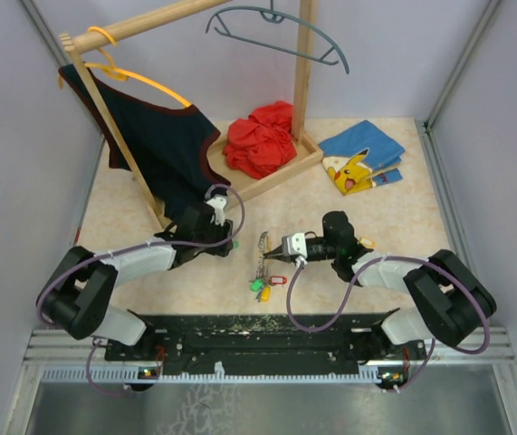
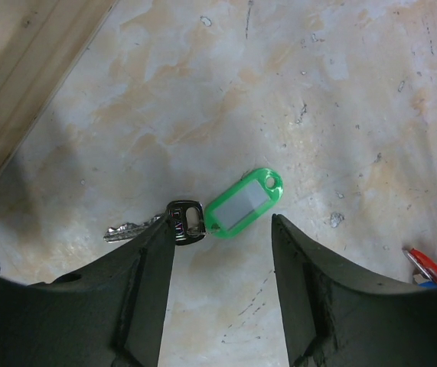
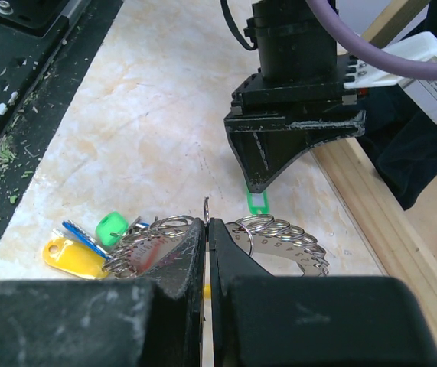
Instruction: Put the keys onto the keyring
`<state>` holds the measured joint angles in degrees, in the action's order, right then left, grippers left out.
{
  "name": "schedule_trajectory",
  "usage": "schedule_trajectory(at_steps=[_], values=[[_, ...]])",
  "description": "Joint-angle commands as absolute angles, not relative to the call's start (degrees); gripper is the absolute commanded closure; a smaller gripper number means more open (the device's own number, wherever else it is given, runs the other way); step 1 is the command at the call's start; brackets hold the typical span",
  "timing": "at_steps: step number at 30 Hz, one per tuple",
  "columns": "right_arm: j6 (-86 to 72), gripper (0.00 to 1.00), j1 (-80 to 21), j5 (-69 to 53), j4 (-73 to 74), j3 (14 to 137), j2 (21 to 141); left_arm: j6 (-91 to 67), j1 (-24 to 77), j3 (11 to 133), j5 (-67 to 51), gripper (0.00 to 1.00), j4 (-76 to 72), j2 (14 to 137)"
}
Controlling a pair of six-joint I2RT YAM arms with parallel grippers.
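Keyring (image 3: 279, 233) sits pinched in the tightly closed right gripper (image 3: 207, 229), seemingly held steady for threading, while the left gripper (image 2: 220, 237) hovers spread astride the loose green-tagged key (image 2: 241, 208) lying directly below it, ready to grasp.

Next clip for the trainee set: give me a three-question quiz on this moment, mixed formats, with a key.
1. True or false: the left gripper is shut on the green-tagged key.
2. What does the right gripper pinch? A) the keyring B) a blue cloth C) a hanger
3. Fill in: the green-tagged key lies flat on the ____.
Key: 1 false, the gripper is open, with the key between its fingers; 2 A; 3 table.
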<state>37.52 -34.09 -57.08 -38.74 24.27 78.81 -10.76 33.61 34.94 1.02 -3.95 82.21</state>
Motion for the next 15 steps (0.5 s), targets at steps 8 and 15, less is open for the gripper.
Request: schedule_trajectory(at_steps=[8,15], values=[[36.93,1.00,-33.92,-58.43,-43.04,25.15,78.85,-12.84,33.31,39.82,3.05,0.49,1.10,85.15],[36.90,1.00,-33.93,-57.88,-42.68,25.04,78.49,-14.28,33.31,40.93,0.72,0.50,3.92,87.27]])
